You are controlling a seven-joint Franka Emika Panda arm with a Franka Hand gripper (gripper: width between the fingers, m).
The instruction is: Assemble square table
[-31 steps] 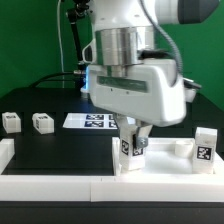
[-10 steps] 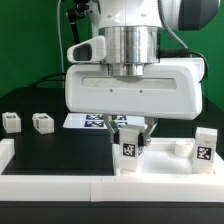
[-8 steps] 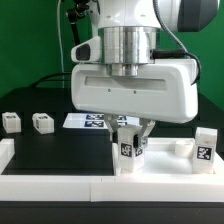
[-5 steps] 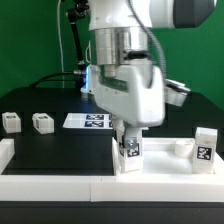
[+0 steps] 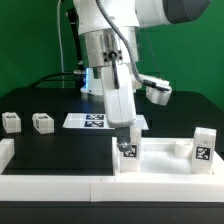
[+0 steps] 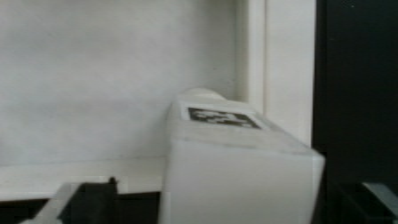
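Observation:
The square table's white slab (image 5: 160,160) lies at the front of the black worktop, against the low white wall. One tagged leg (image 5: 128,153) stands upright on the slab's corner nearest the exterior view's left. My gripper (image 5: 128,136) hangs straight above this leg, its fingers on either side of the leg's top. In the wrist view the leg (image 6: 240,160) fills the space between the fingers (image 6: 86,200), with a dark gap beside it, so the jaws stand open and apart from it. Around the leg, the slab's face (image 6: 107,90) shows.
Two loose legs (image 5: 11,122) (image 5: 42,122) lie on their sides at the exterior view's left. Another leg (image 5: 204,146) stands at the right, on the slab. The marker board (image 5: 92,121) lies behind the arm. The low white wall (image 5: 60,186) edges the front.
The wrist has turned about the upright leg, so the gripper body now shows edge-on. The jaws have widened and let go of the leg, which stays on the slab's corner.

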